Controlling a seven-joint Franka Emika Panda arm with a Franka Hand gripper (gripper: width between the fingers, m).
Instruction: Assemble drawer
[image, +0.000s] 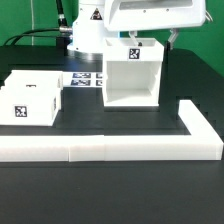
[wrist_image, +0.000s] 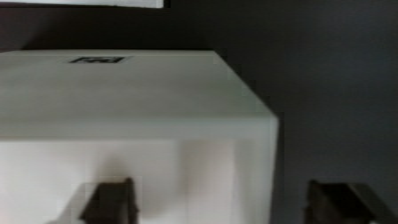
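Note:
The drawer's tall white housing (image: 133, 78) stands upright in the middle of the table, its open front towards the exterior camera. Two small white trays (image: 33, 98) with square tags sit together at the exterior view's left. My gripper (image: 152, 40) hangs just over the housing's top, on its right side in the exterior view. In the wrist view the housing (wrist_image: 134, 110) fills most of the frame. My gripper (wrist_image: 226, 203) is open. One finger (wrist_image: 111, 200) is over the white surface, the other (wrist_image: 342, 200) over the dark table, with the housing's edge between them.
A long low white L-shaped bar (image: 110, 146) runs along the front and up the exterior view's right side. The marker board (image: 86, 79) lies flat between the trays and the housing. The robot's base (image: 85, 30) stands behind.

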